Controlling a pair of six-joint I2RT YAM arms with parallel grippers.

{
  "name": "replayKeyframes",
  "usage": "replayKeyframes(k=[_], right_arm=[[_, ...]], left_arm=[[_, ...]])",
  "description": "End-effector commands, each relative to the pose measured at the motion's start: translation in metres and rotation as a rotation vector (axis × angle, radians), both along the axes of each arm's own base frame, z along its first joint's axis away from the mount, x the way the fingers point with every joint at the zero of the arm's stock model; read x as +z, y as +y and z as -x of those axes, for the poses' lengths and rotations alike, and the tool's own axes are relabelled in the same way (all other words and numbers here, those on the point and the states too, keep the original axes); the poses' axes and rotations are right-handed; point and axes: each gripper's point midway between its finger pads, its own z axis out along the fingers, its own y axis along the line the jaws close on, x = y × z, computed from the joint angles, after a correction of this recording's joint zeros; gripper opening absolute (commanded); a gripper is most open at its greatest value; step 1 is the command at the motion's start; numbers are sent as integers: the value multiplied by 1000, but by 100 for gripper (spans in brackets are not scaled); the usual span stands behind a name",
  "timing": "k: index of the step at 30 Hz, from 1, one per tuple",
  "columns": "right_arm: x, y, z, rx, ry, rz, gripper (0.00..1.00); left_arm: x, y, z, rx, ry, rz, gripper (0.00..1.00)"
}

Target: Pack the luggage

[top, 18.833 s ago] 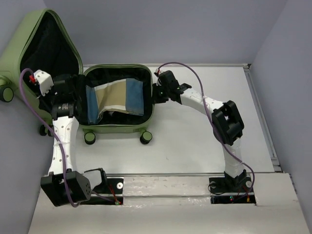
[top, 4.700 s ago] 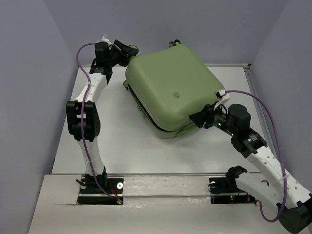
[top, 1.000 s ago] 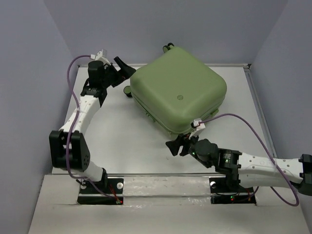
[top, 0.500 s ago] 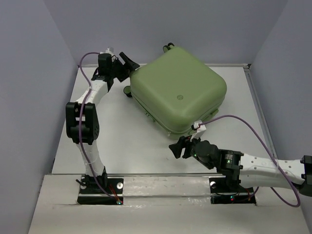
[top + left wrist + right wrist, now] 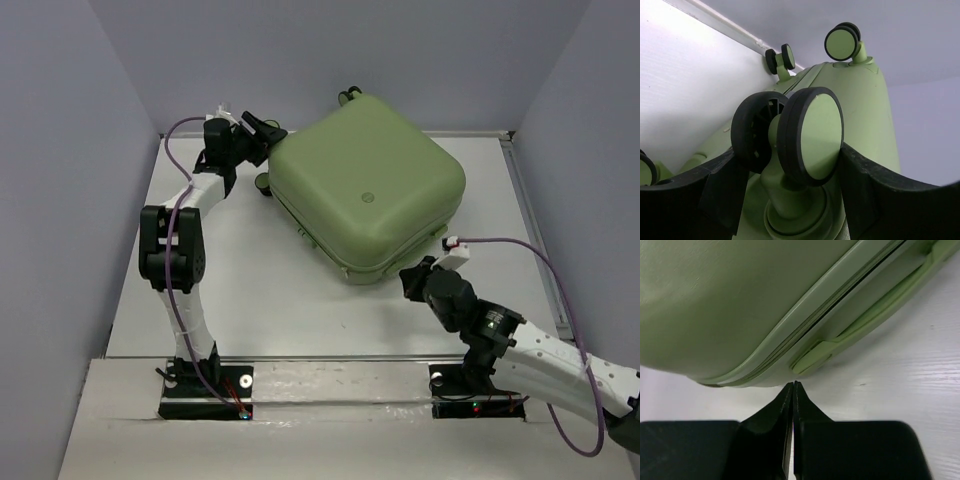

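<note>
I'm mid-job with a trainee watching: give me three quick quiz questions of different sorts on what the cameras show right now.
1. True or false: the luggage lies closed on the table.
2. What sits between the fingers of the left gripper? A) zipper pull B) caster wheel C) handle
3. Fill in: the right gripper, close to the luggage's near edge, is ____ (open/shut).
Key: 1 true; 2 B; 3 shut.

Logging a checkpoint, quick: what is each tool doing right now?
Left tool: straddles a caster wheel; clamped or not cannot be told.
Right tool: closed, holding nothing.
</note>
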Motion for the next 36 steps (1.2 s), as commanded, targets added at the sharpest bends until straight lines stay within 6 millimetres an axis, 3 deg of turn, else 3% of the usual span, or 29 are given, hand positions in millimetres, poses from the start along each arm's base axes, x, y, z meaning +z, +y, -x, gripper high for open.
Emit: replayKeyframes(k=[1,3,5,6,7,8,9,10,11,12,13,14,15,16,17,18,19,20,21,23,25,27,28,29,31,32,33,35,36], right_arm=[[-5,-28,-13,-100,22,33,7],[-8,-43,-24,-152,35,69,7],[3,-51,-37,-173,1,104,7],[8,-49,-43,-150,-20,106,7],[17,-63,-58,-190,-49,101,7],[26,-66,-65,-167,-67,120,7],[29,-59,-69,-102,-63,101,7],[33,-63,-75,-93,-67,97,7],[40,-77,-92,-111,-90,107,7],[43,-75,-99,-77,-101,94,7],[48,-52,-99,70,-111,34,7],[42,-41,-112,129,-97,22,7],[43,-31,-117,189,-91,19,7],[60,-14,-123,279,-122,-7,7],[68,-7,-132,305,-149,-17,7],[58,-1,-143,326,-117,-13,7],[84,10,-152,379,-171,-28,7],[93,17,-156,418,-181,-38,8],[94,28,-160,480,-170,-55,10],[124,34,-167,506,-214,-61,19],[144,23,-166,443,-234,-34,33],[135,6,-151,370,-187,1,50],[150,-3,-133,344,-228,1,54],[125,-9,-118,328,-162,7,57],[111,-15,-93,311,-134,-31,56],[120,-13,-71,332,-183,-59,39],[81,-8,-52,356,-101,-98,25],[68,4,-23,420,-116,-157,10],[30,16,-3,465,-37,-174,10]], left_arm=[[85,6,20,15,-272,-20,6],[81,18,33,56,-266,-38,6],[102,21,56,82,-332,-7,6],[74,23,72,93,-284,10,6],[98,24,90,103,-362,37,6],[95,25,99,118,-359,35,6],[74,27,111,128,-322,18,6],[68,29,120,137,-317,3,6],[81,34,135,152,-356,-4,6],[58,38,147,172,-315,-17,6],[53,40,156,179,-308,-24,6],[65,41,171,184,-342,-21,6],[61,43,180,196,-342,-25,6],[39,41,194,185,-298,-28,6],[52,40,210,184,-340,-14,6],[49,40,220,189,-341,-13,6],[29,33,232,167,-296,-44,6],[43,34,244,169,-341,-47,6],[42,38,249,192,-340,-64,6],[51,42,265,202,-367,-70,6],[53,47,271,214,-366,-88,6],[60,50,274,223,-388,-118,6],[57,50,275,217,-384,-127,6],[56,50,275,217,-387,-130,6],[47,50,275,215,-374,-134,6],[44,49,275,216,-372,-130,6],[38,49,274,213,-363,-133,6],[34,49,272,221,-356,-138,6],[30,51,270,229,-348,-145,6]])
